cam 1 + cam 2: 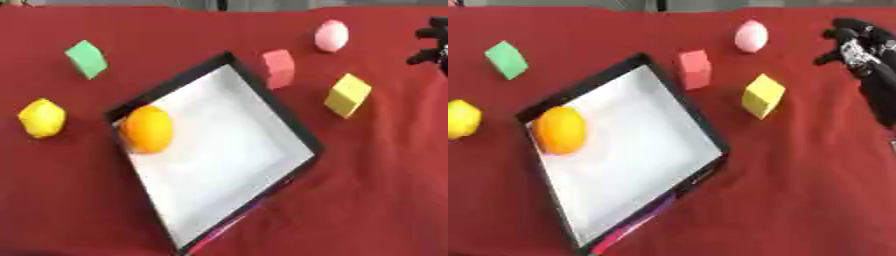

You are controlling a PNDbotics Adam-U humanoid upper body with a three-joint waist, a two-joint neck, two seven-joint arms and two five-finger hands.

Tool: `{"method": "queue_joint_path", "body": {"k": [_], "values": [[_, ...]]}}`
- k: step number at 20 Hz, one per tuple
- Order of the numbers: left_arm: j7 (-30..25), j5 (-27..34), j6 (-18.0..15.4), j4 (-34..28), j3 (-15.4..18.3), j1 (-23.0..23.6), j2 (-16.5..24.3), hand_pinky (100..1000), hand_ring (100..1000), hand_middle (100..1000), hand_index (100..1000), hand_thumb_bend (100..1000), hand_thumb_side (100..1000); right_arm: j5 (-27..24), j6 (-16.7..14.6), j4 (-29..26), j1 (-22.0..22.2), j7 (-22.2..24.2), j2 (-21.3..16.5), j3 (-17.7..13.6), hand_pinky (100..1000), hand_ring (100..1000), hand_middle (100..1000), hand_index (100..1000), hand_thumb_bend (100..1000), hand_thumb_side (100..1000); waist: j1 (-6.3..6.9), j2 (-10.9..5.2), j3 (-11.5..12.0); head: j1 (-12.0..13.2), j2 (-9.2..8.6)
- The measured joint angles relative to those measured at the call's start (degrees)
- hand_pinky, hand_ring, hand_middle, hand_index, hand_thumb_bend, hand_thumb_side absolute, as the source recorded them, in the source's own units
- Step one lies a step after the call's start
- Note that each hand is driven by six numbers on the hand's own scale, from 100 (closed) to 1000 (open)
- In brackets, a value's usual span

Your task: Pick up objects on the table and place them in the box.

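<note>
Box [706, 131] at table [798, 200] centre, orange [560, 130] in its left corner. Right hand [859, 47] at the table's far right edge, fingers curled, grasping nothing. Yellow cube [763, 95], red cube [695, 68], pink ball [751, 36] lie between box and hand.

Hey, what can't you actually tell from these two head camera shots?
- Left hand: in neither view.
- Right hand: cut by the left eye view's right edge; finger pose blurred in the right eye view.
- Lemon: cut by the right eye view's left edge.
- Box: near corner cut by both bottom edges.
</note>
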Motion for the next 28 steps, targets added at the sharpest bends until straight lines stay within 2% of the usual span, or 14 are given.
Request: {"method": "queue_joint_path", "body": {"k": [10, 15, 20, 22, 23, 25, 28], "values": [[0.02, 0.00, 0.01, 0.00, 0.00, 0.00, 0.00, 647, 830, 735, 787, 301, 674, 0.18, -0.19, 0.00, -0.01, 0.24, -0.02, 0.00, 985, 636, 793, 868, 100, 470, 0.00, 0.00, 0.13, 0.05, -0.03], [0.28, 0.00, -0.06, 0.00, 0.23, -0.02, -0.01, 647, 830, 735, 787, 301, 675, 1.87, -2.05, -1.11, 0.48, 1.94, -1.76, 0.14, 985, 682, 824, 897, 100, 470, -0.23, 0.00, 0.36, 0.23, -0.11], [0.38, -0.22, 0.00, 0.00, 0.35, 0.06, 0.03, 647, 830, 735, 787, 299, 676, 4.59, -7.27, -3.79, 2.98, 4.08, -9.13, 1.77, 983, 752, 887, 937, 100, 470, -0.87, -0.14, -0.06, 0.51, -0.09], [0.40, -0.29, 0.03, 0.00, 0.36, 0.13, 0.06, 647, 831, 735, 787, 300, 676, 6.48, -10.03, -4.83, 3.71, 5.68, -13.07, 2.45, 979, 776, 895, 946, 100, 419, -0.95, -0.19, -0.11, 0.52, -0.06], [0.41, -0.31, 0.04, 0.00, 0.36, 0.17, 0.08, 647, 831, 735, 787, 299, 676, 7.51, -11.51, -5.14, 3.98, 6.51, -15.17, 2.72, 974, 802, 904, 953, 100, 283, -0.99, -0.20, -0.15, 0.52, -0.05], [0.42, -0.32, 0.04, 0.00, 0.37, 0.34, 0.12, 647, 831, 735, 787, 298, 677, 9.87, -14.80, -5.36, 4.20, 8.37, -19.40, 3.50, 967, 815, 906, 952, 100, 219, -1.16, -0.21, -0.24, 0.49, -0.04], [0.42, -0.32, 0.05, 0.01, 0.37, 0.58, 0.15, 647, 831, 735, 787, 298, 678, 13.18, -19.63, -4.80, 3.49, 10.65, -24.89, 4.82, 962, 826, 908, 951, 100, 199, -1.46, -0.24, -0.24, 0.45, -0.04]]}}
